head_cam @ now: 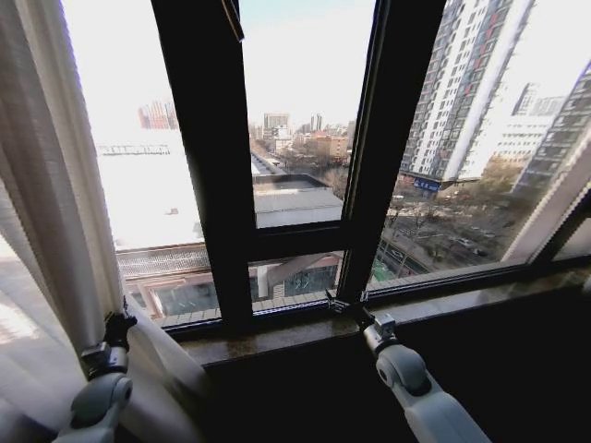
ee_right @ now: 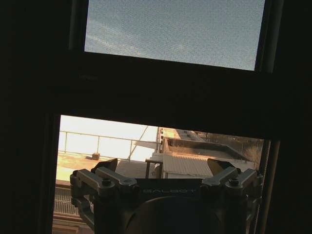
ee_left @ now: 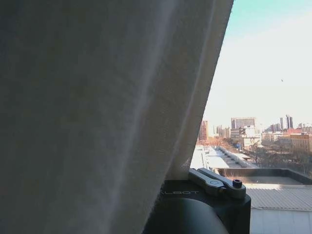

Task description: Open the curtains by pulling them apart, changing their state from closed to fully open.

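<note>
Head view shows us the curtains (head_cam: 55,175) bunched at the window frame's (head_cam: 217,166) left edge, our left gripper (head_cam: 118,325) against them, fingers shut. Our right gripper (head_cam: 355,309) stands spread open over the sill (head_cam: 480,297).

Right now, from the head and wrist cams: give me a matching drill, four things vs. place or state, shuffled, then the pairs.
Things
1. sheer curtain
2. left tool
3. right tool
4. window frame

Place or state
A. dark upright bars splitting the glass
B. bunched at the left edge of the window
C. fingers spread open, at the stone sill below the middle pane
D. against the lower edge of the white fabric

Pairs: 1-B, 2-D, 3-C, 4-A
</note>
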Robot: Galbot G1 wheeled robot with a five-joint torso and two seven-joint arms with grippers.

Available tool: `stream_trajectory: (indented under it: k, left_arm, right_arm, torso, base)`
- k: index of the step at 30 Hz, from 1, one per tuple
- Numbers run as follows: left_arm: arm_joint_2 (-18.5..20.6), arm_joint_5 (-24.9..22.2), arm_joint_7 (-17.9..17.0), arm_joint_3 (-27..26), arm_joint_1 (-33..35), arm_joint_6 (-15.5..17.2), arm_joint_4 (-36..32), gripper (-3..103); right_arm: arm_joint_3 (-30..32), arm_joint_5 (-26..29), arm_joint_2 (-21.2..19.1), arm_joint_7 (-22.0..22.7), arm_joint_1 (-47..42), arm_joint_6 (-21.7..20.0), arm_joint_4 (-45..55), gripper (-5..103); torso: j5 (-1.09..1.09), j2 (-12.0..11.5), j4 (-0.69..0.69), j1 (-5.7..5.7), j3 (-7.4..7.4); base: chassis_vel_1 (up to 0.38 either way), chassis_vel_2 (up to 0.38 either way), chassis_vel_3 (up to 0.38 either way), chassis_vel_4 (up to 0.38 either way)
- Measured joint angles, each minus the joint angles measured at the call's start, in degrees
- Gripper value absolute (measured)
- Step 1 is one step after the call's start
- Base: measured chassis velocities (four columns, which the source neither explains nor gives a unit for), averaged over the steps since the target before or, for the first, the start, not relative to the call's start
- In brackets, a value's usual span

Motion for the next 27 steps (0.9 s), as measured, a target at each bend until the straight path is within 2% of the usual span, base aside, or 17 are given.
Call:
stream_trajectory:
  k: [27]
  left_arm:
    - [-1.0,0.7,-0.5,0.1,0.6,0.2,-1.2,0]
  right_arm:
    - [0.0,0.0,0.0,0.0,0.0,0.0,0.0,100]
  torso:
    - [0.02,0.0,0.01,-0.01,-0.01]
  base:
    - [0.340,0.351,-0.347,-0.344]
